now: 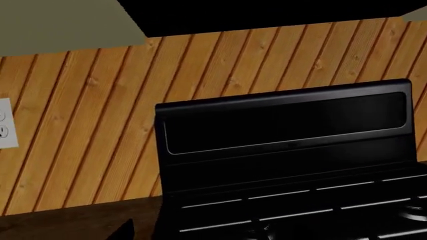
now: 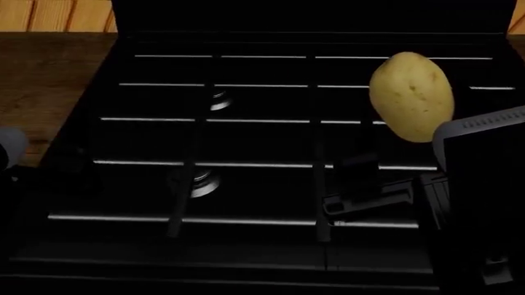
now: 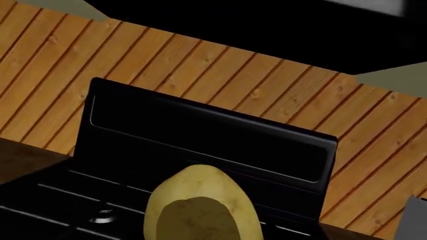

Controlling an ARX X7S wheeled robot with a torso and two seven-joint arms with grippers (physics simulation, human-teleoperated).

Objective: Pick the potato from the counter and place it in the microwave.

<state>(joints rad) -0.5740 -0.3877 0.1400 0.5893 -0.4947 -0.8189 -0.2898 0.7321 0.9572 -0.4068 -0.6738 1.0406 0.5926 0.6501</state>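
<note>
Starting at the left of the head view, I see a strip of the counter (image 2: 45, 92), dark wood grain, bare beside the stove (image 2: 246, 184). My left gripper doesn't show there beyond a grey blur at the edge, and its own wrist camera looks only at the slanted plank wall (image 1: 80, 125), a white outlet (image 1: 7, 125) and the stove's glossy black back panel (image 1: 287, 125), so I cannot tell whether it's apart or closed. Across the middle run the matte black grates with two metal burner caps. To the right, the potato (image 2: 412, 96) hangs above the grates, well off the counter, a smooth oval with yellowish speckled skin. I judge my right gripper (image 2: 373, 184) has it clamped, though the dark fingers are hard to trace against the stove. I'm carrying it high so it clears the grates on the way to the microwave, probably the dark box overhead (image 3: 267, 30)
</note>
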